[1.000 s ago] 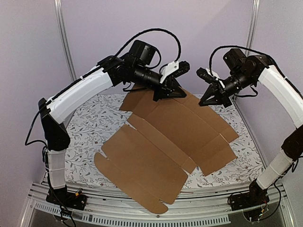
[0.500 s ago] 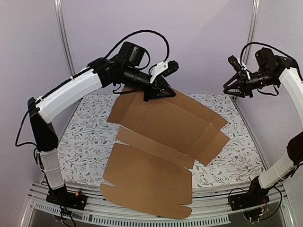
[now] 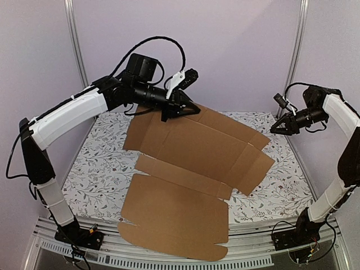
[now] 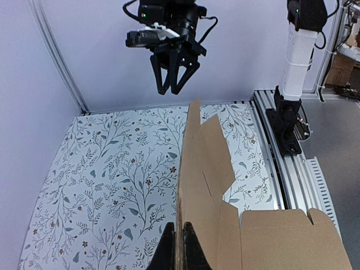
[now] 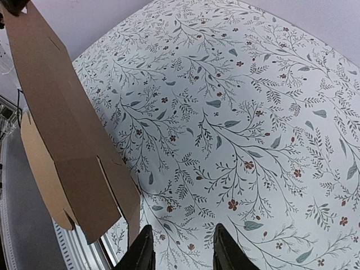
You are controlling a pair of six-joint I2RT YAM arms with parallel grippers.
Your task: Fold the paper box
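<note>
Top external view has the left hand (image 3: 175,111) closed on the far edge of the paper box (image 3: 191,152), a flat die-cut cardboard sheet. It holds that edge up off the flowered worktop (image 3: 95,163), so the sheet slopes down toward the arm bases, its near panel reaching out over the front rail (image 3: 169,260). The left wrist camera confirms the pinch: both fingers (image 4: 164,256) press the thin cardboard edge between them. Holding the sheet by one edge probably serves to drag or turn it into a better place for folding. The right hand (image 3: 279,127) hangs well apart at the right side, fingers parted with nothing between them. Its own camera shows only bare worktop beneath and the sheet off to the left. No walls stand up, so no container exists yet, and nothing lies on the sheet.
</note>
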